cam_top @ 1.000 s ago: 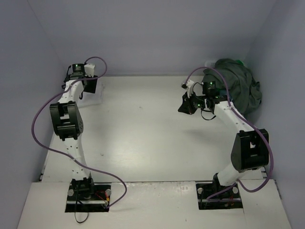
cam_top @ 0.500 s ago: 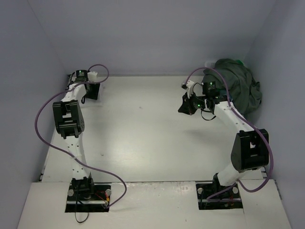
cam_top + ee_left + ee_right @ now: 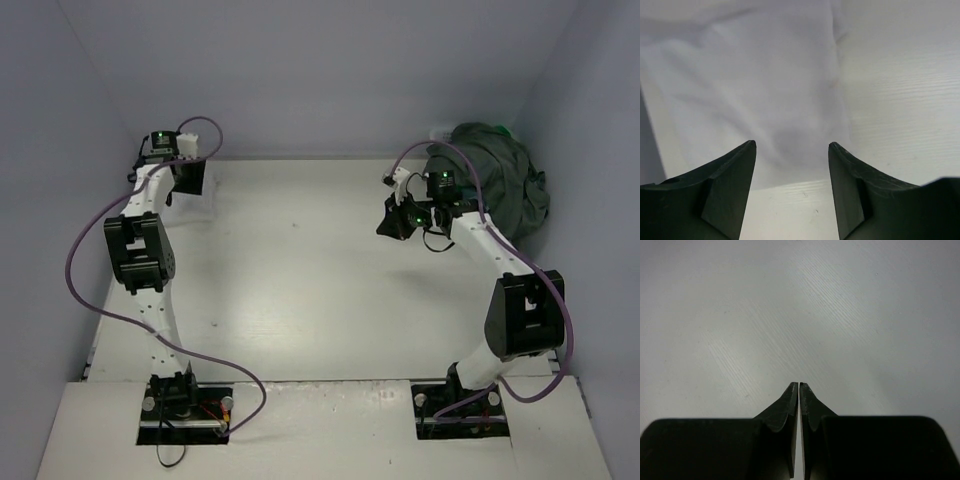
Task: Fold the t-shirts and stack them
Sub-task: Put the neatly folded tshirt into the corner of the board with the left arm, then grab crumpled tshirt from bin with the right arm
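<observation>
Top external view is putting your left gripper at ten o'clock on the table, deep in the far left corner. Left wrist view is giving you the close look. The jaws are standing apart with nothing between them, and the white shirt is lying spread on the table at twelve o'clock, its near hem just ahead of the tips. Your right gripper is sitting clenched and empty over bare table. The pile of dark shirts is heaped just behind it at two o'clock.

You're dealing with light, limp cloth here. I'm expecting it to drape and sag the moment you lift it, and to slide easily on that smooth top. Nothing about it is fragile, so a firm pinch is fine. I'm judging the hem edge or a corner as your best hold, since the flat middle is offering the fingers nothing to bite. White cloth on a white table is making the edges hard to read, so be watching the shadow line along the shirt's right side.
</observation>
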`<action>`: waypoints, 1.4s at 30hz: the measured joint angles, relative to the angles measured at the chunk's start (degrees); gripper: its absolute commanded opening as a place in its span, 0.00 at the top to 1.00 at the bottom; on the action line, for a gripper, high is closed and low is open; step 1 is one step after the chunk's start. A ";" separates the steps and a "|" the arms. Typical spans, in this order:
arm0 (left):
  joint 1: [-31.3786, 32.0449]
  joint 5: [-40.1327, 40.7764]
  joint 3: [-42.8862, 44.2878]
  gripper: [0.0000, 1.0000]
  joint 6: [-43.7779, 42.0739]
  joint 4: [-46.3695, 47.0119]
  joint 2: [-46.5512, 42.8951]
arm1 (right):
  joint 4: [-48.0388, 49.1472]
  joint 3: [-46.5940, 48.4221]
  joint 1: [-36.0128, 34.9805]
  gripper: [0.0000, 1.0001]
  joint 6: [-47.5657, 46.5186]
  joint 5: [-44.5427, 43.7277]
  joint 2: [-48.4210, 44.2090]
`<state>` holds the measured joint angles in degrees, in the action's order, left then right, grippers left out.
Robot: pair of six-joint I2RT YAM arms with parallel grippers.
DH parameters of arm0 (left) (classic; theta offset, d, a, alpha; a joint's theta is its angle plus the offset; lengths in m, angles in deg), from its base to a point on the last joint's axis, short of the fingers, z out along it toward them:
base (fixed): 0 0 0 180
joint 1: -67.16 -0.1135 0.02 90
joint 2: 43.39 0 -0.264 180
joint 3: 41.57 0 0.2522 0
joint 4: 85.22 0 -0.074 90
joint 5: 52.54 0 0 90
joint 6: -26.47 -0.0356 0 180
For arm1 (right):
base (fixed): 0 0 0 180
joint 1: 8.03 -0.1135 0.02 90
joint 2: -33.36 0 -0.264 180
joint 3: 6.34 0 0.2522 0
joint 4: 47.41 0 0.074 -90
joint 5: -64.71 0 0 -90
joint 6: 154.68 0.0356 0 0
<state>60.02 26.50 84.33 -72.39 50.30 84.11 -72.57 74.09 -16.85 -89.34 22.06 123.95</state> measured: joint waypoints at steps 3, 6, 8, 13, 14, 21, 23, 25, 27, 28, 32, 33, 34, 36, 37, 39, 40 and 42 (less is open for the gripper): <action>0.00 -1.49 2.64 0.46 0.96 -2.16 -3.82 | 0.00 0.07 0.76 0.95 0.07 -0.85 0.00; 0.00 -3.26 2.80 0.46 1.86 -4.24 -10.38 | 0.04 0.31 2.21 0.94 0.50 -2.03 -0.02; 0.00 -4.79 2.19 0.46 2.19 -5.07 -15.21 | 0.04 0.72 3.41 0.91 1.18 -3.78 -0.13; -0.04 -12.83 -3.06 0.46 3.06 -8.44 -28.28 | 1.18 2.10 5.46 0.89 4.00 -13.86 -2.78; -0.02 -14.62 -4.52 0.46 3.15 -9.20 -30.71 | 1.29 2.40 5.62 0.89 4.35 -17.07 -3.87; 2.64 -21.31 -15.41 0.45 3.21 -14.12 -44.57 | 2.82 5.79 6.58 0.88 4.68 -37.90 -9.22; 3.87 -21.70 -18.58 0.45 3.06 -14.78 -47.82 | 3.23 5.79 7.50 0.88 4.22 -42.58 -10.10; 5.05 -21.62 -21.38 0.45 2.91 -15.21 -50.56 | 3.89 5.79 9.01 0.87 3.58 -46.23 -10.29; 5.64 -21.33 -23.69 0.45 2.80 -15.72 -52.57 | 4.11 5.79 11.08 0.87 3.17 -48.54 -10.23; 5.70 -20.96 -24.83 0.45 2.67 -15.72 -53.40 | 4.28 5.79 12.37 0.87 3.08 -49.42 -10.16; 5.68 -19.54 -28.57 0.45 2.43 -15.56 -55.52 | 4.79 5.88 17.16 0.85 3.02 -49.99 -8.68; 5.68 -19.28 -29.42 0.45 2.40 -15.50 -55.89 | 4.83 5.92 18.14 0.82 3.06 -49.86 -7.91; 5.68 -19.02 -30.18 0.45 2.40 -15.47 -56.22 | 4.81 6.01 19.08 0.80 3.13 -49.62 -6.95; 5.68 -18.62 -31.28 0.45 2.40 -15.39 -56.74 | 4.79 6.19 20.57 0.68 3.26 -48.63 -4.94; 5.68 -18.47 -31.56 0.45 2.40 -15.34 -56.92 | 4.76 6.19 21.11 0.66 3.45 -47.78 -3.93; 5.68 -18.01 -32.46 0.45 2.40 -14.71 -57.55 | 4.70 6.34 21.99 0.59 3.56 -46.18 -2.36; 5.68 -17.70 -32.94 0.45 2.40 -14.47 -57.94 | 4.61 6.64 22.29 0.57 3.72 -45.46 -1.64; 5.68 -17.11 -33.57 0.45 2.36 -14.21 -58.62 | 4.57 8.11 22.84 0.52 3.85 -43.47 -0.22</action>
<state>65.70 9.38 50.75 -70.03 36.09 25.49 -68.00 82.20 5.99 -85.50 -21.41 123.73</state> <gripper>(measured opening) 0.545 0.441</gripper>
